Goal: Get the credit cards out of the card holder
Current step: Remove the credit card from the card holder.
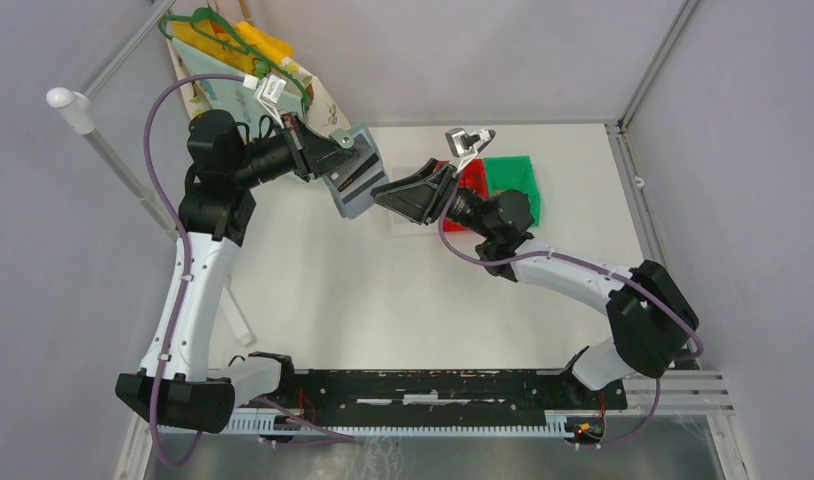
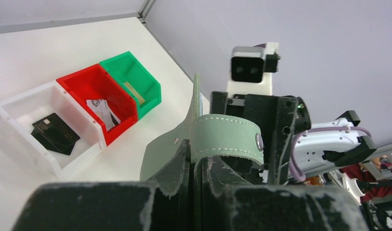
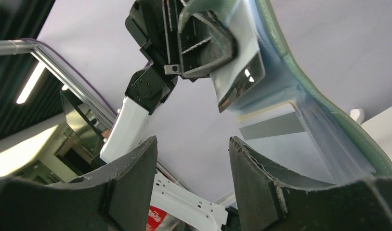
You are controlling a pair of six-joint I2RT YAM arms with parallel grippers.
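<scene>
My left gripper point(image 1: 339, 162) is shut on the grey-green card holder point(image 1: 357, 180) and holds it open above the table's back middle. In the left wrist view its jaws point(image 2: 202, 163) pinch the cover point(image 2: 158, 156) below the snap strap point(image 2: 228, 137). My right gripper point(image 1: 383, 193) is open and empty, its tips just right of the holder. In the right wrist view its fingers point(image 3: 193, 144) stand apart below the holder's clear pockets point(image 3: 300, 96). A grey credit card point(image 3: 273, 126) with a dark stripe sits in one pocket, and another card point(image 3: 240, 86) sits higher up.
Clear point(image 2: 20, 108), red point(image 2: 78, 82) and green point(image 2: 153, 86) bins stand in a row at the back right. Dark cards point(image 2: 54, 132) lie in the clear bin, a pale card point(image 2: 101, 109) in the red, a tan card point(image 2: 135, 93) in the green. A green hanger point(image 1: 218, 30) is at the back left.
</scene>
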